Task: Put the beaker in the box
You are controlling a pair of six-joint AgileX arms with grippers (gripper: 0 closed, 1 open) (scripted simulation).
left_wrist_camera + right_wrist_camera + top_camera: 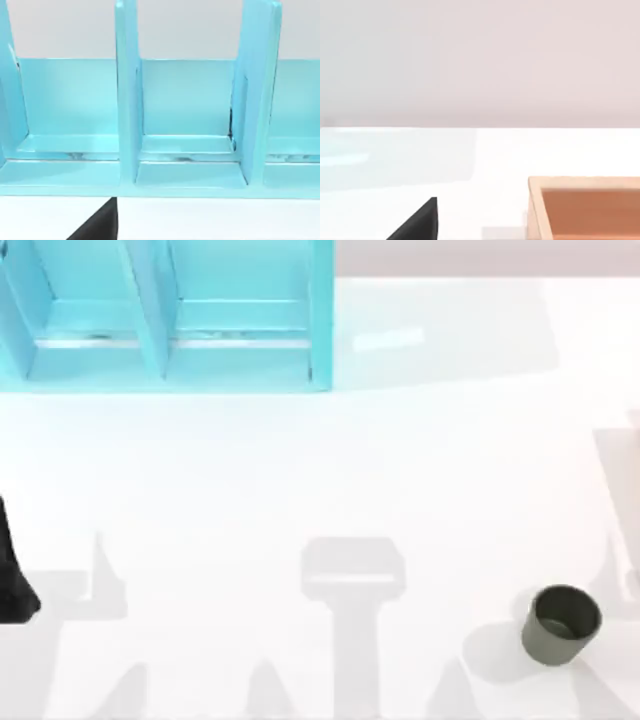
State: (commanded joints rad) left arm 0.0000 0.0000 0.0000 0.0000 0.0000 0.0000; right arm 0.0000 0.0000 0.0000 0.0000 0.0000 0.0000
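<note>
The beaker point(561, 625), a small olive-grey cup with no handle, stands upright on the white table near the front right, with nothing touching it. The box point(580, 182), pale wood with an orange-brown inside, appears in the right wrist view as a corner and part of its hollow. My left arm point(14, 575) is a dark shape at the table's left edge, far from the beaker. A dark wedge of my left gripper point(97, 224) faces the turquoise structure. A like wedge of my right gripper point(417, 224) hangs above bare table beside the box.
A large turquoise shelf point(165, 320) with upright dividers stands at the back left of the table; its open compartments point(187, 115) face the left wrist camera. White tabletop lies between it and the beaker.
</note>
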